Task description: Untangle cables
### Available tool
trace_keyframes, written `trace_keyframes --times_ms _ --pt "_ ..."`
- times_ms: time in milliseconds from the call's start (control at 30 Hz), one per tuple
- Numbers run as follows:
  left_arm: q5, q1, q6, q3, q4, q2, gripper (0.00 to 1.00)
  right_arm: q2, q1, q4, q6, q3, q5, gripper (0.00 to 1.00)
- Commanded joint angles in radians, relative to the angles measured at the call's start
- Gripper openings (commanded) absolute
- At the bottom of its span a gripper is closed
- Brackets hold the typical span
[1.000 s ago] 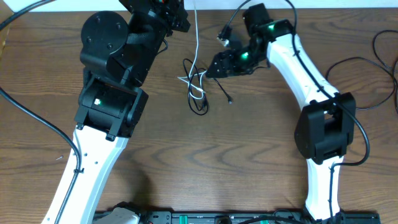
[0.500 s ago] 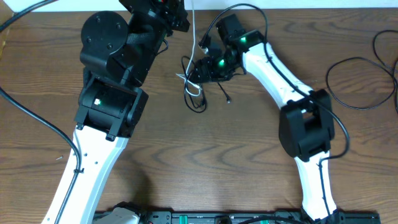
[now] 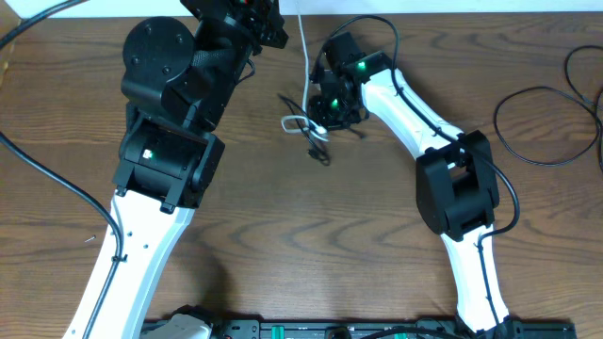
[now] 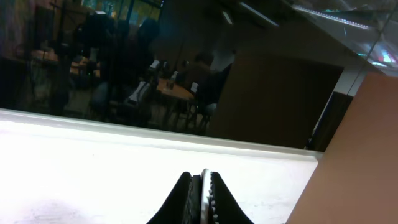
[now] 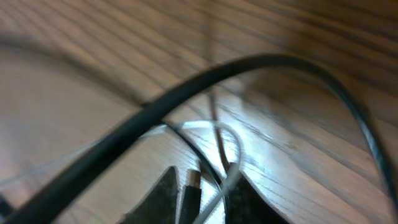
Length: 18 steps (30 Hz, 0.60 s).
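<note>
My right gripper (image 5: pixel 202 182) hangs over the cables (image 3: pixel 311 143) bunched on the table (image 3: pixel 330 235), jaws part-open astride a plug (image 5: pixel 193 182) and the white cable (image 5: pixel 231 171) pinched by my left gripper (image 4: pixel 203 186); best to clamp black only, then draw away slowly.

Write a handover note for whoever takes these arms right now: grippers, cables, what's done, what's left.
Grippers: the left gripper is at the far edge of the table, shut on the white cable, which runs down into the knot. The right gripper is low over the knot, jaws open, with a plug and a white strand between its fingers; that view is blurred.
Cables: the white cable and black cables are bunched in one small tangle beside the right gripper.
Done: nothing separated yet.
Left: work the black loops off the white one and lay each cable apart.
</note>
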Motion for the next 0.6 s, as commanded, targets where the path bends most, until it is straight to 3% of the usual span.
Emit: trace_keyframes --times_ms 0,100,567 --pt "-0.009 0.005 -0.004 0.022 0.002 -0.011 0.07 -0.001 -0.034 -0.030 -0.003 -0.002 0.095 0.09" --pt "-0.009 0.005 -0.004 0.022 -0.002 -0.011 0.08 -0.011 -0.065 -0.051 -0.022 0.000 0.099 0.01" --pt "-0.223 0.005 0.051 0.022 -0.165 -0.011 0.07 -0.198 -0.261 -0.155 -0.090 0.011 0.265 0.01"
